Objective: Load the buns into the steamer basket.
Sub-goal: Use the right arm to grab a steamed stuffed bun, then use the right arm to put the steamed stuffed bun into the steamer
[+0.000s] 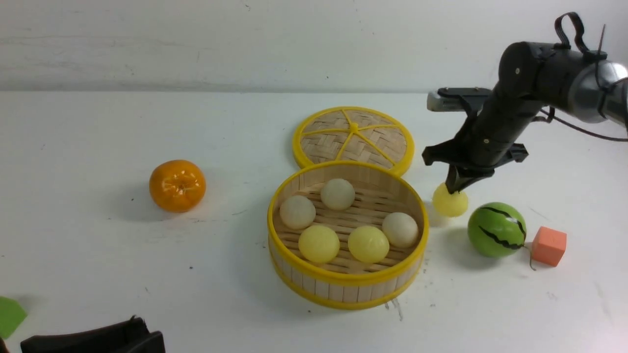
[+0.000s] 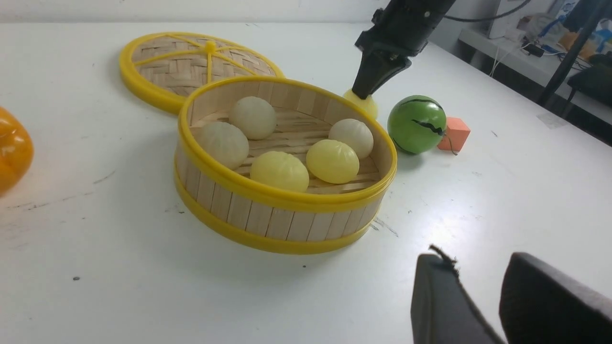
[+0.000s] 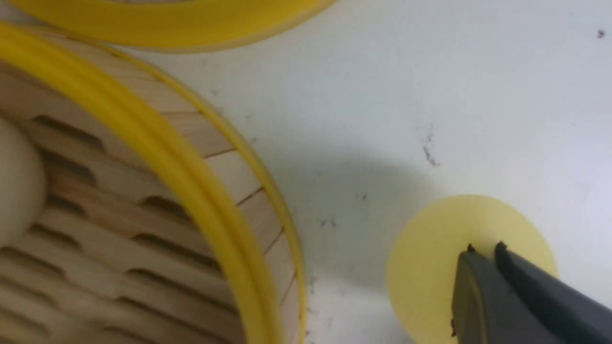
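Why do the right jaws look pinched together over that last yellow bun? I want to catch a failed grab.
Yes, odd: the right gripper is shut, tips together on top of the last yellow bun, not around it. That bun sits on the table, outside the steamer basket.

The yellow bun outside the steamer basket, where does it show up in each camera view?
Front view: yellow bun right of the steamer basket, under the right end effector.
Left wrist view: bun peeks past the basket's far rim.
Right wrist view: bun at lower right, fingertips over it.
Shared landmark: the basket's yellow rim.
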Controlling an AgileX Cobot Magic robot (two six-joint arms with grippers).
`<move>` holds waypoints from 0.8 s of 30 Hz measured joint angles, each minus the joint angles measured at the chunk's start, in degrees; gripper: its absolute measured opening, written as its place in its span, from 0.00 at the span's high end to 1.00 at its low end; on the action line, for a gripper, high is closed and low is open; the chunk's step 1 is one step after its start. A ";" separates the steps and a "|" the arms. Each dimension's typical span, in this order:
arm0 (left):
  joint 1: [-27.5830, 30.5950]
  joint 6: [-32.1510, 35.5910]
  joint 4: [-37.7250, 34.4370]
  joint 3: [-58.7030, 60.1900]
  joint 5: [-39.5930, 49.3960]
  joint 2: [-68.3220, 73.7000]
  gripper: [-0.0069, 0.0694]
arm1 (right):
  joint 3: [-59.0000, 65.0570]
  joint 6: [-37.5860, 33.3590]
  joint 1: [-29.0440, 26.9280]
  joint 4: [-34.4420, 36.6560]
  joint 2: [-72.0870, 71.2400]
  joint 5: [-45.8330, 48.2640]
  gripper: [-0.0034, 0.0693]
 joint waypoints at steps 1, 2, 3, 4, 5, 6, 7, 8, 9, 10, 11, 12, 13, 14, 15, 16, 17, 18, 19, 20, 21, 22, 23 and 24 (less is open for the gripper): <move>0.00 0.00 0.00 0.00 0.00 0.00 0.65 | 0.00 -0.20 0.27 0.49 -1.16 0.97 0.96; 0.00 0.00 0.00 0.00 0.00 0.00 0.65 | 0.00 -0.25 0.27 0.60 -1.45 0.97 0.96; 0.00 0.00 0.00 0.00 0.00 0.00 0.65 | 0.00 -0.74 0.95 1.89 -3.41 2.49 0.96; 0.00 0.00 0.00 0.00 0.00 0.00 0.65 | 0.00 -1.45 1.68 2.89 -4.90 3.31 0.96; 0.00 0.00 0.00 0.00 0.00 0.00 0.65 | 0.00 -1.73 2.69 3.51 -5.88 4.09 0.96; 0.00 0.00 0.00 0.00 0.00 0.00 0.65 | 0.00 -1.86 3.12 3.85 -6.18 4.30 0.96; 0.00 0.00 0.00 0.00 0.00 0.00 0.65 | 0.00 -2.31 4.36 4.55 -6.70 4.55 0.95; 0.00 0.00 0.00 0.00 0.00 0.00 0.65 | 0.00 -2.82 6.01 5.14 -6.96 4.50 0.95; 0.00 0.00 0.00 0.00 0.00 0.00 0.64 | 0.00 -3.06 7.93 5.68 -7.02 3.83 0.95; 0.00 0.00 0.00 0.00 0.00 0.00 0.64 | 0.00 -3.11 9.24 5.84 -6.89 3.18 0.95; 0.00 0.00 0.00 0.00 0.00 0.00 0.64 | 0.00 -3.11 9.96 5.96 -6.73 2.75 0.95; 0.00 0.00 0.00 0.00 0.00 0.00 0.64 | 0.00 -3.11 11.16 6.05 -6.35 1.59 0.95; 0.00 0.00 0.00 0.00 0.00 0.00 0.64 | 0.00 -3.18 11.33 6.12 -6.29 1.42 0.95; 0.00 0.00 0.00 0.00 0.00 0.00 0.64 | 0.00 -3.19 12.38 6.25 -5.52 0.10 0.95; 0.00 0.00 0.00 0.00 0.00 0.00 0.64 | 0.00 -3.19 12.48 6.25 -5.52 -0.04 0.95; 0.00 0.00 0.00 0.00 0.00 0.00 0.63 | 0.00 -3.19 12.90 6.20 -4.70 -1.20 0.95; 0.00 0.00 0.00 0.00 0.00 0.00 0.63 | 0.00 -3.19 12.96 6.20 -4.13 -1.59 0.95; 0.00 0.00 0.00 0.00 0.00 0.00 0.63 | 0.00 -3.19 12.96 6.20 -3.75 -1.82 0.95; 0.00 0.00 0.00 0.00 0.00 0.00 0.63 | 0.00 -3.13 12.96 6.09 -3.04 -1.98 0.95; 0.00 0.00 0.00 0.00 0.00 0.00 0.63 | 0.05 -3.13 12.91 5.92 -2.68 -2.13 0.95; 0.00 0.00 0.00 0.00 0.00 0.00 0.63 | 0.04 -3.13 12.91 5.92 -2.57 -2.22 0.95; 0.00 0.00 0.00 0.00 0.00 0.00 0.62 | 0.04 -3.13 12.91 5.71 -1.92 -2.32 0.95; 0.00 0.00 0.00 0.00 0.00 0.00 0.62 | 0.04 -3.13 12.91 5.71 -1.78 -2.38 0.95; 0.00 0.00 0.00 0.00 0.00 0.00 0.62 | 0.04 -3.13 12.91 5.71 -1.21 -2.39 0.95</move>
